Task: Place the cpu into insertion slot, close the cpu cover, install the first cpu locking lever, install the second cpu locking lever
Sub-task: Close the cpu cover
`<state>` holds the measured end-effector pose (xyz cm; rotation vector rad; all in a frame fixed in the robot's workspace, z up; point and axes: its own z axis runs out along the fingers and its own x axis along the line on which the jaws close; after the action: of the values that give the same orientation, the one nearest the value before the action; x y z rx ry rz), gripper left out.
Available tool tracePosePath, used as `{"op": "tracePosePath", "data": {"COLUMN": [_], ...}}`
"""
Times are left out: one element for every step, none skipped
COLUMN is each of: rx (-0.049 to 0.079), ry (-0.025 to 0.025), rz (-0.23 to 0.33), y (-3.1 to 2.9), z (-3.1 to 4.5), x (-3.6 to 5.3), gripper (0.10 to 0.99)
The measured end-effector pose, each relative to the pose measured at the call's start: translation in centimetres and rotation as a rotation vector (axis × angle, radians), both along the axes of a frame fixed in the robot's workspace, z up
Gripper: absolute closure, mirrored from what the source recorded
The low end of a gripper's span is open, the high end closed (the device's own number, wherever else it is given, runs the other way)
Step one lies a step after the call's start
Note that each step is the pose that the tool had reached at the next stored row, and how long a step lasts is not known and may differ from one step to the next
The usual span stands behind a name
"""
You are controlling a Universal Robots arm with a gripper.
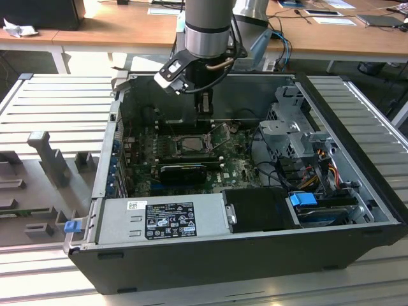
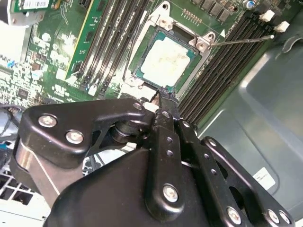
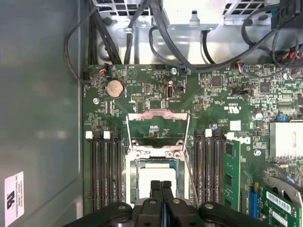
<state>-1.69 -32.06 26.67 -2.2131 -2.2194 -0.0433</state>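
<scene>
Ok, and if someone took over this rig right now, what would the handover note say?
State of the gripper: jaws shut, holding nothing, poised over the edge of the cpu; whether it touches cannot be told.
The cpu lies flat in the insertion slot.
The cpu cover is open, swung back from the slot.
One locking lever is a thin rod standing free beside the slot, unlatched.
Done: cpu placed.
Left: closing the cover, both levers.
</scene>
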Motion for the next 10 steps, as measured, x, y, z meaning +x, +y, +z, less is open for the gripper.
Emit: {"op": "tracePosePath", "data": {"rx": [0.0, 0.0, 0.0, 0.0, 0.0, 0.0, 0.0, 0.0, 0.0, 0.0], "ry": [0.0, 0.0002, 0.0005, 0.0006, 0.0007, 0.0008, 0.0008, 0.0008, 0.0009, 0.0008], "rz": [0.001, 0.001, 0.001, 0.001, 0.001, 0.001, 0.001, 0.001, 0.001, 0.001], "y": [0.0, 0.0, 0.0, 0.0, 0.0, 0.0, 0.0, 0.0, 0.0, 0.0], "z": [0.0, 0.0, 0.01, 0.0, 0.0, 0.0, 0.01, 0.02, 0.14, 0.54], "x": [0.15, 0.39, 0.57, 0.78, 0.93, 1.07, 1.2, 1.32, 1.47, 1.51], "gripper": [0.98, 0.98, 0.98, 0.98, 0.98, 0.98, 0.98, 0.98, 0.98, 0.98]}}
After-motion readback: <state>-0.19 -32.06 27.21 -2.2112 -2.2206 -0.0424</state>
